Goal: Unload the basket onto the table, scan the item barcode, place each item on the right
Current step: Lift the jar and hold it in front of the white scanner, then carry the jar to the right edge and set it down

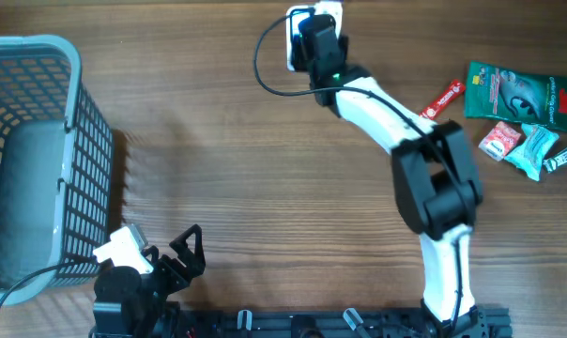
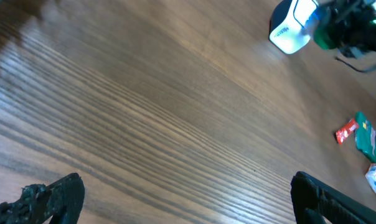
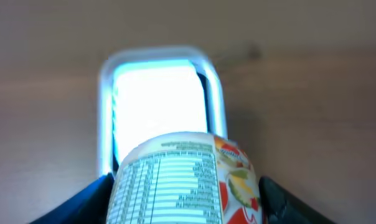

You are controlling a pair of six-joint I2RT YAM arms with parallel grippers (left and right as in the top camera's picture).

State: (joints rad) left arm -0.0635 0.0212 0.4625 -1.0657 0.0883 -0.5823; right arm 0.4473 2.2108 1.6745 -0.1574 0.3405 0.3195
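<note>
The item (image 3: 182, 183) is a round container with a white nutrition table and a red and yellow fruit picture. My right gripper (image 3: 185, 194) is shut on it, one dark finger on each side. Just beyond it lies the white scanner (image 3: 157, 99), its window glowing bright. From overhead, the right gripper (image 1: 318, 45) reaches to the table's far edge over the scanner (image 1: 297, 26), and the item is hidden under the wrist. My left gripper (image 1: 176, 255) rests open at the near left, its fingers wide apart over bare wood (image 2: 185, 186).
A grey mesh basket (image 1: 39, 56) stands at the left. At the far right lie a green packet (image 1: 523, 92), a red sachet (image 1: 443, 99) and small wrapped packets (image 1: 523, 145). A black cable (image 1: 265, 75) loops from my right gripper.
</note>
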